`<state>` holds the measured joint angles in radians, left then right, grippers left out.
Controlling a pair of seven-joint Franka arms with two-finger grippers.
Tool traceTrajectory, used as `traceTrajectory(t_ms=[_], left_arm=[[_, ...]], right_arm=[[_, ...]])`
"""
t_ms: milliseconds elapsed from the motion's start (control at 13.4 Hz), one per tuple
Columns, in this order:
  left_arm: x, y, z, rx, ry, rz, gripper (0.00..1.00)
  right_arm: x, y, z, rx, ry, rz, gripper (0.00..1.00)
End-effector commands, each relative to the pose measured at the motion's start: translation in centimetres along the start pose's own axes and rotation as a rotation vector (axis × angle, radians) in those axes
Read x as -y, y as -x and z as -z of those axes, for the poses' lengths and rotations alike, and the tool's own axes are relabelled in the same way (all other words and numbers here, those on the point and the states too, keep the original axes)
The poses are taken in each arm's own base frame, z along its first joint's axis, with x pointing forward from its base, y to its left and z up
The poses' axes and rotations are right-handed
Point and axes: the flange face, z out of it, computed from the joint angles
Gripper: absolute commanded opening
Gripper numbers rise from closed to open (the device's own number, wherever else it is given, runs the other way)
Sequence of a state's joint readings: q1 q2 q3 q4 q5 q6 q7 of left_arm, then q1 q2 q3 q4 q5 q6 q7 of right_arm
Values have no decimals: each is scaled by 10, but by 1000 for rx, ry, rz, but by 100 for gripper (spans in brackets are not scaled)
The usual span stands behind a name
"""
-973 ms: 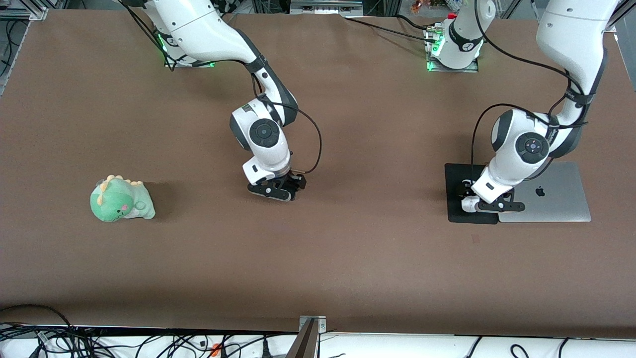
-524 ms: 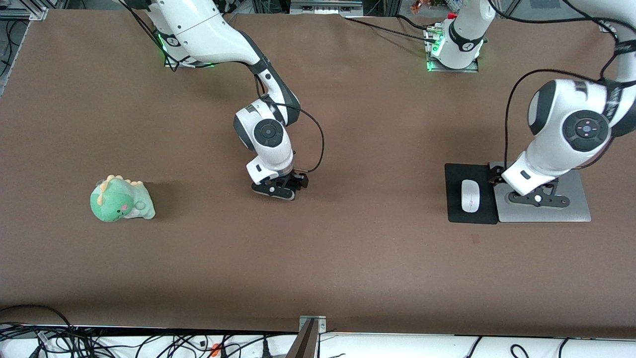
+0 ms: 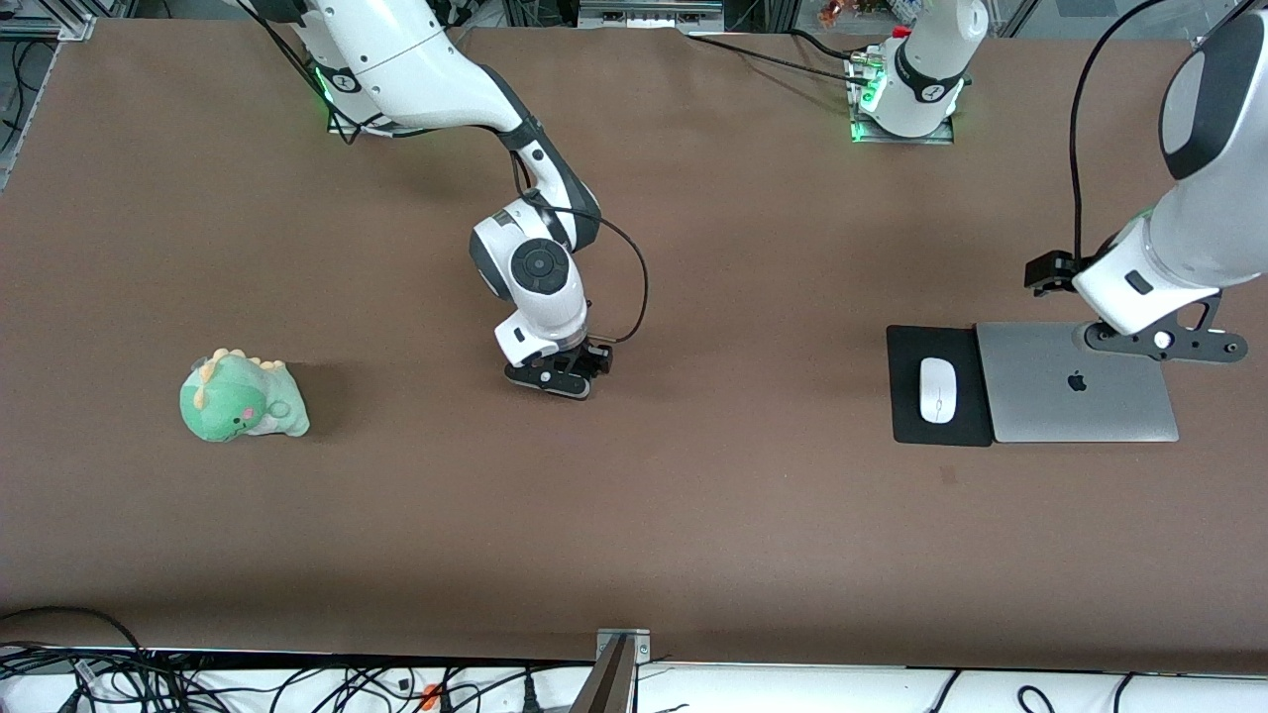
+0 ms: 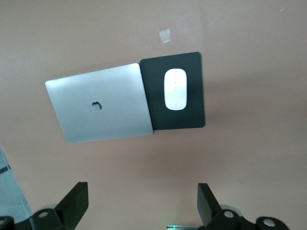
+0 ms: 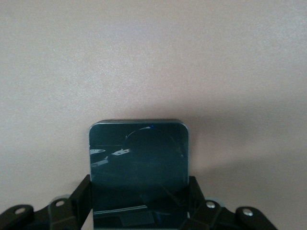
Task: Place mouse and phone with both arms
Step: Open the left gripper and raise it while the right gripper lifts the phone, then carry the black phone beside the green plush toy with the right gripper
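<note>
The white mouse (image 3: 936,389) lies on the black mouse pad (image 3: 906,421) toward the left arm's end of the table; both also show in the left wrist view, mouse (image 4: 175,89) on pad (image 4: 192,117). My left gripper (image 3: 1159,342) is open and empty, raised high over the laptop's edge, apart from the mouse; it shows in its wrist view (image 4: 140,201). My right gripper (image 3: 555,379) is low over the middle of the table, shut on the black phone (image 5: 139,158), fingers on its two sides (image 5: 139,196). In the front view the gripper hides the phone.
A closed silver laptop (image 3: 1075,396) lies against the mouse pad, toward the left arm's end (image 4: 100,103). A green dinosaur plush (image 3: 243,398) sits toward the right arm's end. A small tape mark (image 3: 949,475) is nearer the front camera than the pad.
My left gripper let go of the mouse on the pad, then rose and swung out over the laptop. My right gripper sank slightly and closed on the phone.
</note>
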<state>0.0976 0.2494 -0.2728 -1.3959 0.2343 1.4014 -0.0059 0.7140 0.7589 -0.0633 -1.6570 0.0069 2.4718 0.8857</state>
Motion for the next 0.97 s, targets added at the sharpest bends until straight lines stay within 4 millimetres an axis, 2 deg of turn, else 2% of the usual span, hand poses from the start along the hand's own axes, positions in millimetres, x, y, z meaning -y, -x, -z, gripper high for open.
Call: traceTrajectory(t_ms=[0,75,224,299,374,449,524,599,748,823,898], left_arm=[[-5,-5,5,0,24,-39,100],[0,-3,18,-28,15,-29,100],[11,-3,19,-33,27,-17,100],[19,-5,15,-32,44,-55,100],[19,-4,13,-36,67,-89,100],[28,-1,11,-36,102,-70,100],[48,3,5,-39,138,-38,100],[52,8,3,-80,151,-19,100],[48,26,-2,-204,126,3,100],[56,36,-4,-286,112,32,100],[56,40,-9,-346,106,46,100]], right_arm=[[-4,-15,15,-23,3,41,60],[-12,-26,30,-7,25,55,60],[-39,-56,59,30,57,133,60],[-61,-74,69,51,70,179,60],[-83,-90,78,69,78,220,60],[-106,-105,84,87,81,262,60],[-130,-119,94,100,79,304,60],[-158,-130,101,112,74,331,60],[-214,-144,100,131,63,379,61],[-234,-148,94,131,59,381,61],[-246,-148,86,126,56,379,61]])
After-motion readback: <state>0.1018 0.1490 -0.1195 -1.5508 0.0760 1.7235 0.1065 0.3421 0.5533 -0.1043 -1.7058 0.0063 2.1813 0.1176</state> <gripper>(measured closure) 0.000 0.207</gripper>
